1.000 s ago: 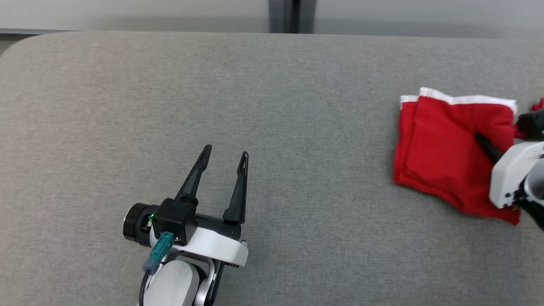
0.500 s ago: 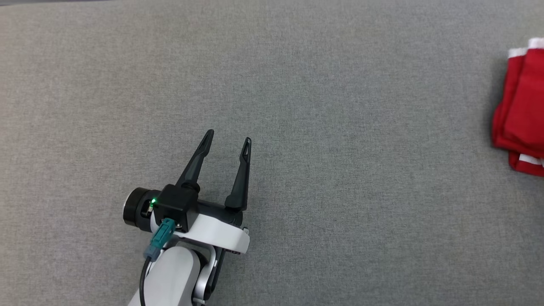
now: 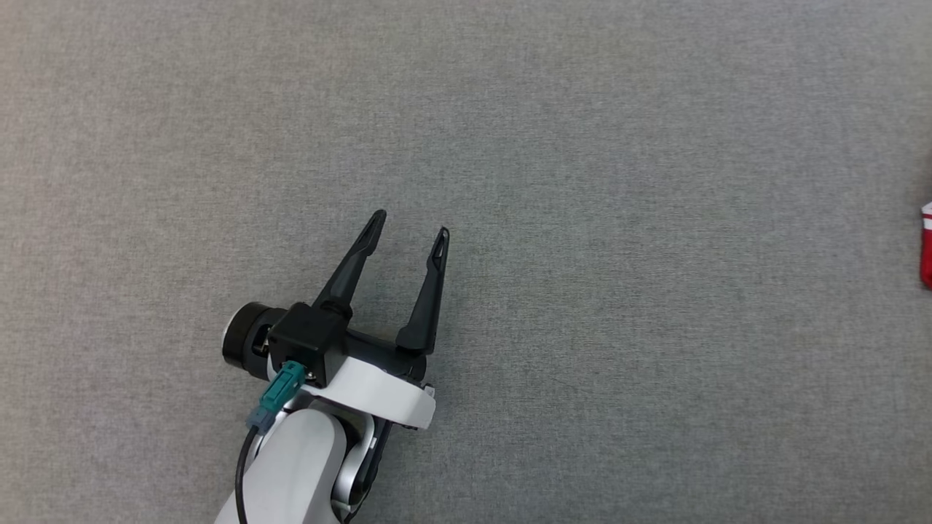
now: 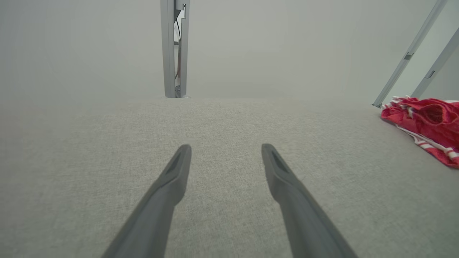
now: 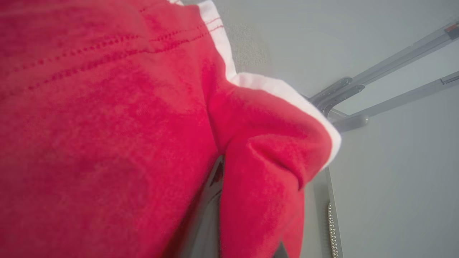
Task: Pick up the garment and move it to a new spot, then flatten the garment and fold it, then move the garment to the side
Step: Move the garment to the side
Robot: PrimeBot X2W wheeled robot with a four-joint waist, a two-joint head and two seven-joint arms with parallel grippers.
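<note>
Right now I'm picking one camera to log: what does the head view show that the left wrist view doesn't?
Head view's extra: the black body of the left gripper, its pale forearm and teal connector. Left wrist view's extra: an upright metal post beyond the gray fabric surface and two slanted bars. Shared: the gripper's fingers, spread open over that surface, and red cloth at the right edge.

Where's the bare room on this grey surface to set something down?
The grey cloth surface is bare ahead of and beside the open left pincer. It is crowded at the right edge, by the red garment.
</note>
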